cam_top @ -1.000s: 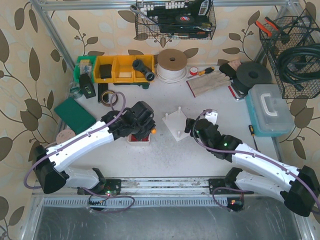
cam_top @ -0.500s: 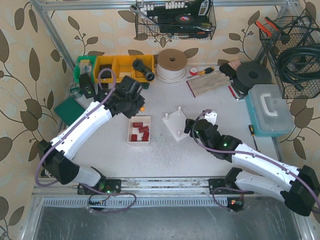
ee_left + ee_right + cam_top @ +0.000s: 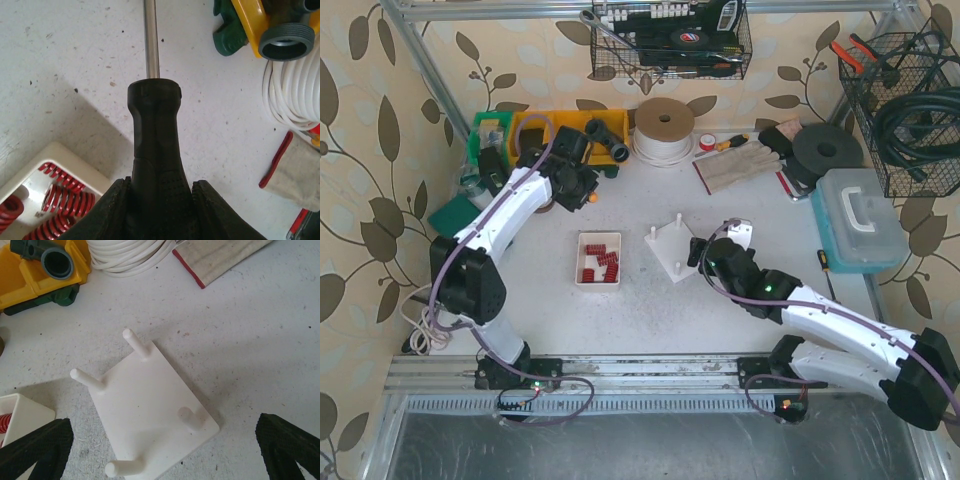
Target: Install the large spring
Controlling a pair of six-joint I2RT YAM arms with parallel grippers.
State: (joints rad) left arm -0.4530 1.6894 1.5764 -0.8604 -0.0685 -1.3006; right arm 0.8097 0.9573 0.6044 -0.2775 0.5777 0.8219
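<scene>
Right gripper [image 3: 160, 452], fingers spread, hangs at the near right edge of the peg plate [image 3: 150, 400]. Red springs [image 3: 602, 264] lie in a white tray [image 3: 581, 238] just left of the plate. Left gripper [image 3: 159, 200], beyond and left of the plate, pinches a black-handled tool [image 3: 154, 130].

I see beige wallpaper with brown leaf sprigs [image 3: 360, 150] filling the left and right of the frame; a speckled white tabletop [image 3: 650, 315] spans the middle; a silver metal frame bar [image 3: 432, 80] slants at upper left; a grey metal sheet [image 3: 650, 440] lies along the bottom; light is even.
</scene>
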